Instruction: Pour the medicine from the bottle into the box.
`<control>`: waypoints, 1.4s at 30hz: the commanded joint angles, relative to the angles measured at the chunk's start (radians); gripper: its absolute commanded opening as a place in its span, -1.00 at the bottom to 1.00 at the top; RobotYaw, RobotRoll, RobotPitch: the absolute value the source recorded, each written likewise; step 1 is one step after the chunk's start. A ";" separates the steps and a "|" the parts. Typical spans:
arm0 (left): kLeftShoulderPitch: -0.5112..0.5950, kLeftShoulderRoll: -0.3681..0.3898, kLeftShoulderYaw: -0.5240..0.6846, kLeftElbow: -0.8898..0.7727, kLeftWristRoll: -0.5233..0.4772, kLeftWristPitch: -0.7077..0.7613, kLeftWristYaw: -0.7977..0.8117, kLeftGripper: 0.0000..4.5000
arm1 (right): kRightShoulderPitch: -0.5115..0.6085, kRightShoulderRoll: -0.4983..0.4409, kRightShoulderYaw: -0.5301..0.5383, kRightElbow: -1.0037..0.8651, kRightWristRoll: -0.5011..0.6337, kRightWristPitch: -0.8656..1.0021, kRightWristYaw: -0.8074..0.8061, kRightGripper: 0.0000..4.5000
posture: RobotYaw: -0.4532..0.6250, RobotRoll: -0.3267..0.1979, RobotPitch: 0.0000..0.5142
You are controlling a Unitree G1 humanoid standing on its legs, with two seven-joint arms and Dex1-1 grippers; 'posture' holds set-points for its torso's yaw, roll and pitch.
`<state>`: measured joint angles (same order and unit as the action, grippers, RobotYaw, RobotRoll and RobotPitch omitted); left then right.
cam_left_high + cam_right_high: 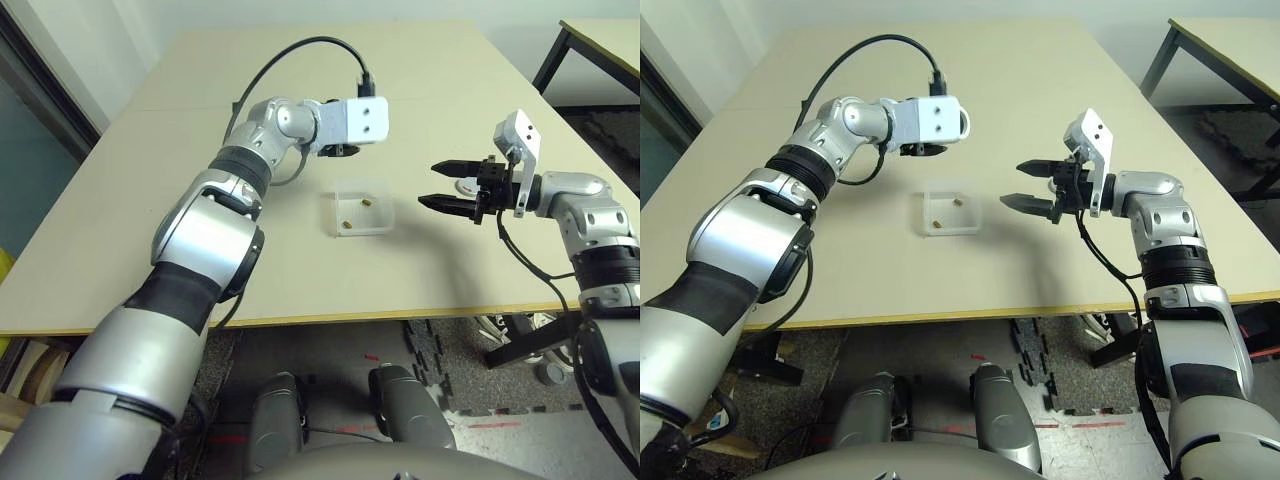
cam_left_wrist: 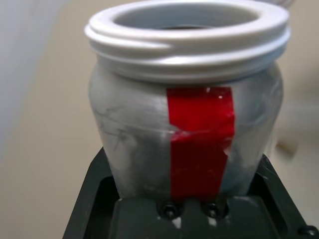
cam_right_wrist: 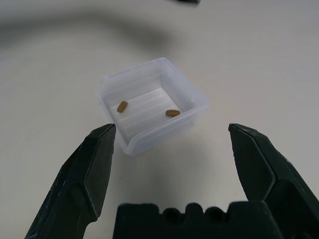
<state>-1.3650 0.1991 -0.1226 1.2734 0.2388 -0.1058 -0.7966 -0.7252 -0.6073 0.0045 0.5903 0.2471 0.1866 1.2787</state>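
Now, by item:
Box: the clear plastic box [image 3: 152,102] sits flat on the tan table [image 1: 420,90], about midway between the 2 arms.
Box contents: 2 small brownish-yellow pills [image 3: 122,106] lie on its ribbed floor, apart from each other, one nearer each side wall.
Bottle: the white bottle [image 2: 187,107] with a strip of red label is clamped low on its body in the left gripper [image 1: 343,151], held above the table just beyond the box.
Bottle mouth: uncapped, with a wide white rim; its inside cannot be made out.
Left gripper: closed around the bottle, a black finger [image 2: 92,194] pressed to each side.
Right gripper: the right gripper [image 1: 447,184] is spread wide and empty, held level above the table just to the right of the box and pointing toward it.
Cap: a small round white cap [image 1: 466,186] lies on the table behind the right gripper's fingers, partly hidden by them.
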 commanded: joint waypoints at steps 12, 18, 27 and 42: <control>0.288 0.041 0.229 -0.295 -0.268 0.296 0.121 0.20 | -0.024 0.002 0.031 0.028 -0.027 -0.036 0.037 1.00 | -0.53 0.25 -0.82; 0.412 0.053 0.226 -0.345 -0.278 0.220 0.176 0.20 | -0.026 0.007 0.033 0.032 -0.032 -0.042 0.043 1.00 | -0.52 0.25 -0.83; 0.460 0.054 0.231 -0.266 -0.283 0.083 0.233 0.20 | -0.029 0.010 0.034 0.027 -0.034 -0.042 0.048 1.00 | -0.52 0.25 -0.80; 0.468 0.038 0.219 -0.114 -0.268 -0.050 0.284 0.20 | -0.031 0.008 0.036 0.021 -0.035 -0.033 0.053 1.00 | -0.53 0.25 -0.75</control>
<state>-0.8954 0.2413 0.1007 1.1315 -0.0384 -0.1343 -0.5196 -0.7410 -0.5976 0.0301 0.6147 0.2182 0.1529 1.3264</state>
